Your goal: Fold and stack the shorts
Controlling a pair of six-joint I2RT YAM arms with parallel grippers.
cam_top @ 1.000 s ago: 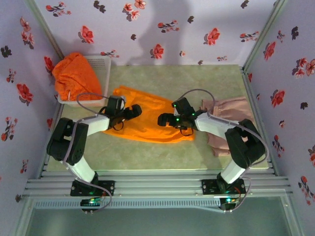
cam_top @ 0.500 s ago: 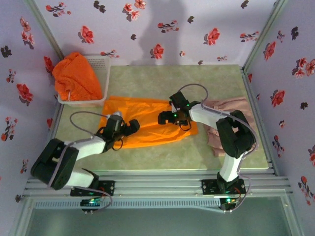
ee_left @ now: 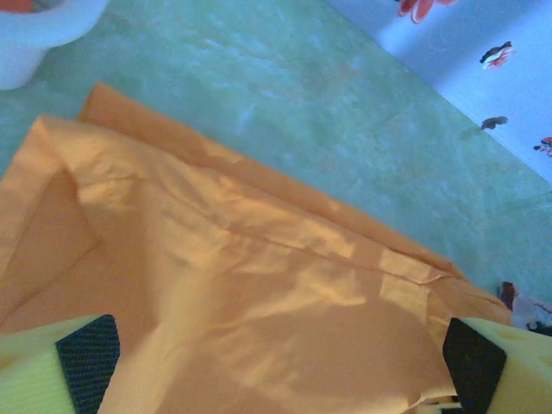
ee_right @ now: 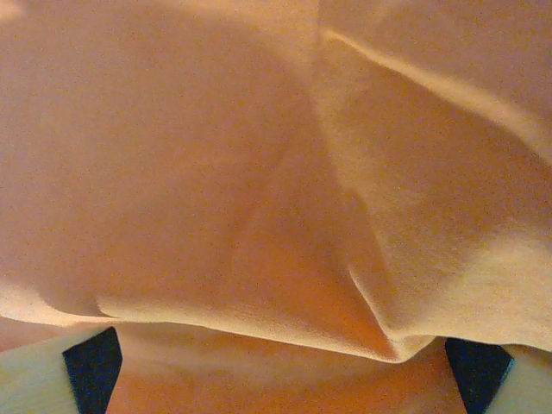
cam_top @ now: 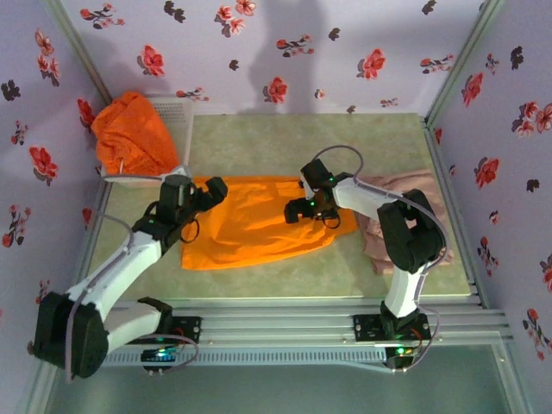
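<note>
So the orange shorts [cam_top: 250, 228] lie flat mid counter [cam_top: 285, 142], long axis left to right, left claw [cam_top: 214, 190] over their far-left corner, right claw [cam_top: 293, 211] over the right half, both wide open and empty.

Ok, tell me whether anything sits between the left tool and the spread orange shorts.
Nothing visible does. The left tool stands open over the spread orange shorts, and the left wrist view shows bare fabric between its fingers.
</note>
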